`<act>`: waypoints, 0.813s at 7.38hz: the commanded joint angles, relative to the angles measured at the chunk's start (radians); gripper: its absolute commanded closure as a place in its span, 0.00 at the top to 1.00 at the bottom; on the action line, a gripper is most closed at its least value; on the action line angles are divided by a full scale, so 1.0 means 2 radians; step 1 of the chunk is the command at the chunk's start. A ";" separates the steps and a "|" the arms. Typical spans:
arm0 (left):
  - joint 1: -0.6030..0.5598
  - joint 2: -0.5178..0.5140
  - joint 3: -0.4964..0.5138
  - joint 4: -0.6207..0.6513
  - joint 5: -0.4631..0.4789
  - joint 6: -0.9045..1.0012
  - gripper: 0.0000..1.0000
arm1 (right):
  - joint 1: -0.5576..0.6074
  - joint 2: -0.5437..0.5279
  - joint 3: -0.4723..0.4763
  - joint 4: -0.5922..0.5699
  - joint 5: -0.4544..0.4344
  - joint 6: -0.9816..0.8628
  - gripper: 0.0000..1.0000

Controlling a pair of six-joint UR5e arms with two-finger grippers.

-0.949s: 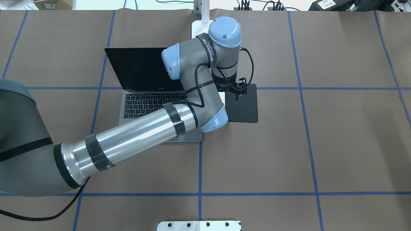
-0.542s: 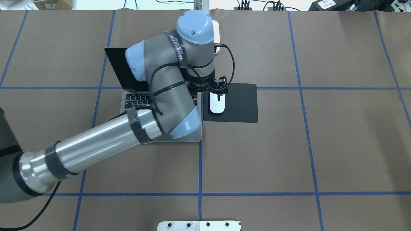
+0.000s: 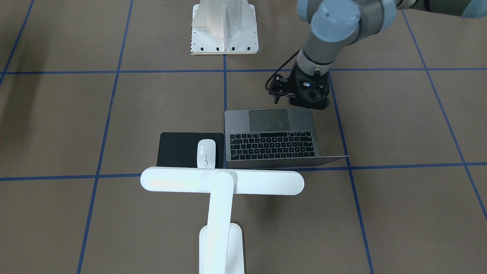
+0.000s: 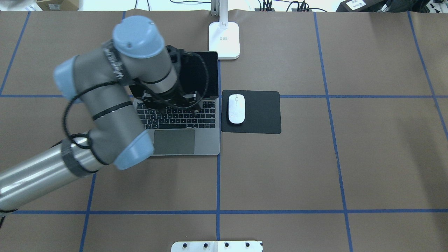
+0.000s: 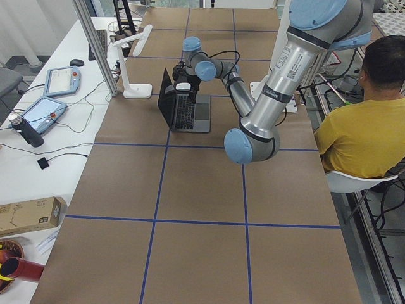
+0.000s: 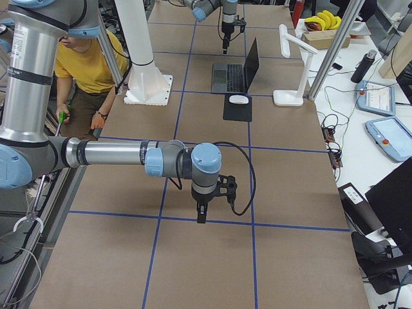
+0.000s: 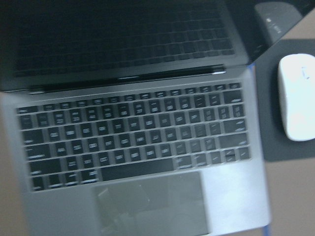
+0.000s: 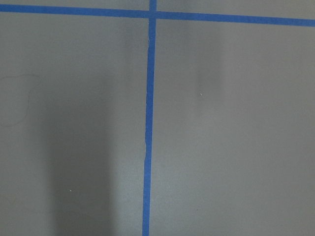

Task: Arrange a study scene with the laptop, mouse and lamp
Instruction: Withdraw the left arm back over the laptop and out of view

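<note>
On the brown paper table [image 4: 315,168], the laptop [image 4: 206,141] is lying open: slim grey metal, black keys, a smooth large trackpad, and a thin dark lid standing up. Just beside it, a flat black mat [image 4: 262,117] is carrying the mouse [image 4: 236,109], a glossy white oval with a thin centre line. The lamp [image 3: 222,182] is standing on the side far from the robot. The front view is showing its long rounded bar crossing the flat arm in a T, while the overhead view is showing only its rounded base. The left gripper [image 3: 307,99] is hanging above the laptop; I cannot tell if it is spread or pressed together. The right gripper [image 6: 200,215] is appearing only in the right side view, pointing down over bare paper, and its state I cannot tell either.
</note>
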 commanded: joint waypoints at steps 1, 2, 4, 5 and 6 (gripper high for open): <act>-0.079 0.134 -0.071 0.001 -0.003 0.134 1.00 | 0.000 0.000 0.000 0.000 -0.001 0.000 1.00; -0.136 0.179 -0.072 -0.001 -0.027 0.220 1.00 | 0.000 0.000 0.000 0.000 0.000 0.000 1.00; -0.261 0.264 -0.053 -0.001 -0.102 0.403 1.00 | 0.000 0.000 0.001 0.000 0.000 0.000 1.00; -0.302 0.305 -0.041 -0.001 -0.111 0.457 1.00 | 0.000 0.000 0.001 0.000 0.000 0.000 1.00; -0.340 0.339 -0.033 -0.003 -0.112 0.478 1.00 | 0.000 0.000 0.002 0.000 0.000 0.000 1.00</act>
